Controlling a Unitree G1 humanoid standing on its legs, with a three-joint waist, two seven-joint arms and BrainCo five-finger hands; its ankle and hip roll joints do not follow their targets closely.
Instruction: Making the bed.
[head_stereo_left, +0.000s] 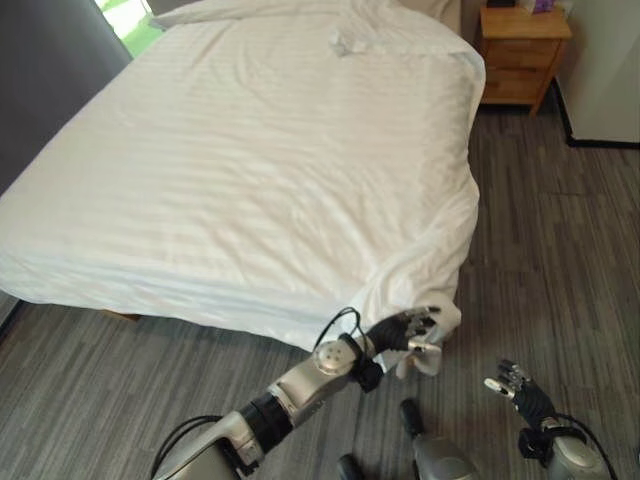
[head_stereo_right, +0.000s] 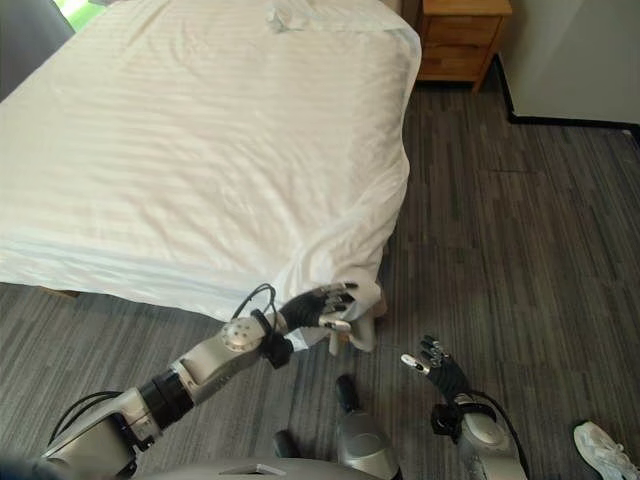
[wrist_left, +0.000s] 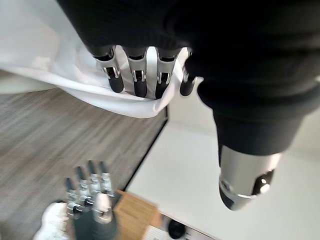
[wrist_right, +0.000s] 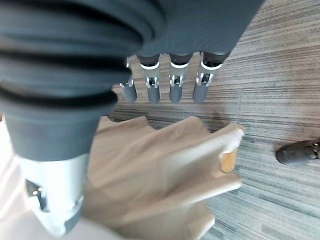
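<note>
A white striped duvet (head_stereo_left: 260, 170) covers the bed, and its near right corner (head_stereo_right: 362, 305) hangs down toward the grey plank floor. My left hand (head_stereo_left: 405, 330) reaches to that corner. In the left wrist view its fingers (wrist_left: 135, 75) are nearly straight at a fold of the white cloth (wrist_left: 125, 102). My right hand (head_stereo_left: 515, 385) hovers low over the floor to the right of the corner, apart from the cloth, with straight fingers (wrist_right: 170, 80) holding nothing.
A wooden nightstand (head_stereo_left: 520, 55) stands at the bed's far right corner, beside a white wall (head_stereo_left: 610, 70). A small crumpled white bit (head_stereo_left: 345, 42) lies near the head of the bed. A grey curtain (head_stereo_left: 50, 70) hangs far left. A white shoe (head_stereo_right: 605, 450) shows lower right.
</note>
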